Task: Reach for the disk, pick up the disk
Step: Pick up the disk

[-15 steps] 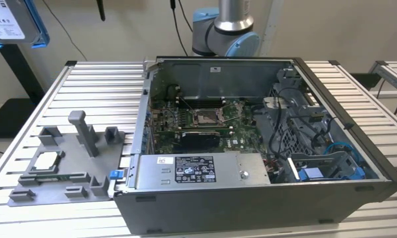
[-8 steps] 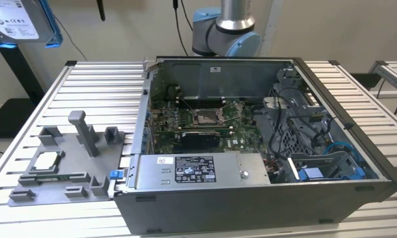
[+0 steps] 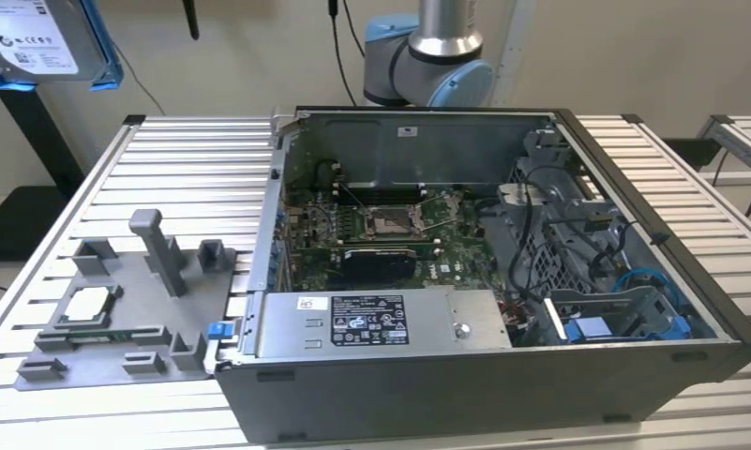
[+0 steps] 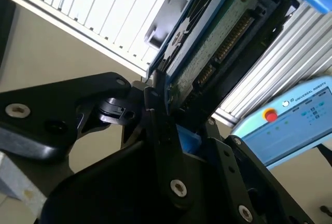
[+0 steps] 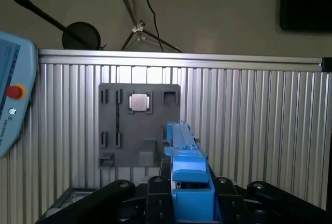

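The disk [image 3: 35,42] is off the table [image 3: 175,169], hanging label-out at the top of the exterior view's left, well apart from the open case [image 3: 475,394]. In both wrist views the gripper [image 4: 168,117] is closed on one end of it, the black fingers [image 4: 155,125] pressing the blue frame from either side, with the rest of the drive sticking out beyond them. The second wrist view shows its green circuit board and connector pins facing outward, untouched. Far below, the first wrist view shows the grey fixture [image 5: 122,146] with the chip [image 5: 139,102] in its pocket. I judge the disk stiff and fairly heavy for its size, with slick metal faces and a delicate bare board. The plastic frame edges look like the safest place to hold, and a grip at one end may let the long free end tilt
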Controlling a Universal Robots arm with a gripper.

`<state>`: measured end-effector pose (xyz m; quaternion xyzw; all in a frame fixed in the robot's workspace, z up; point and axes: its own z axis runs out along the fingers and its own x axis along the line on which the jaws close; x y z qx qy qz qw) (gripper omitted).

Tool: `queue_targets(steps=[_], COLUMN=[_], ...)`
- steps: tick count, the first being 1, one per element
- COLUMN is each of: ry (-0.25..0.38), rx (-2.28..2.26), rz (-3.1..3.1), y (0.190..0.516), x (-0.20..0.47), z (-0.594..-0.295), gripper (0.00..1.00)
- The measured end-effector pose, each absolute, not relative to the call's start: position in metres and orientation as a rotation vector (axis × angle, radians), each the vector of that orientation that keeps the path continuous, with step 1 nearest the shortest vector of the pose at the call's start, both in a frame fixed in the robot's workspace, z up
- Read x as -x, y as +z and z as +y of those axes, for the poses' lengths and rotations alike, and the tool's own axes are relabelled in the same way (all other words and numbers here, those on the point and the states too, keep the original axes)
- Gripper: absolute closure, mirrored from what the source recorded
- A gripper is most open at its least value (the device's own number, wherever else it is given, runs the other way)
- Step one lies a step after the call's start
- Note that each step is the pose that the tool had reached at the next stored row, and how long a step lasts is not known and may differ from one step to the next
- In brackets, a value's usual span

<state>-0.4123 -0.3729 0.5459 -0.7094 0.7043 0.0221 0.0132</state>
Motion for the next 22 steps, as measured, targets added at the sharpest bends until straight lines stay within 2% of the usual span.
queue_targets(steps=[22], ry=[0.069], rx=[2.21], rz=[2.194], y=[0.545], x=[0.354], z=[-0.373], gripper=[1.0])
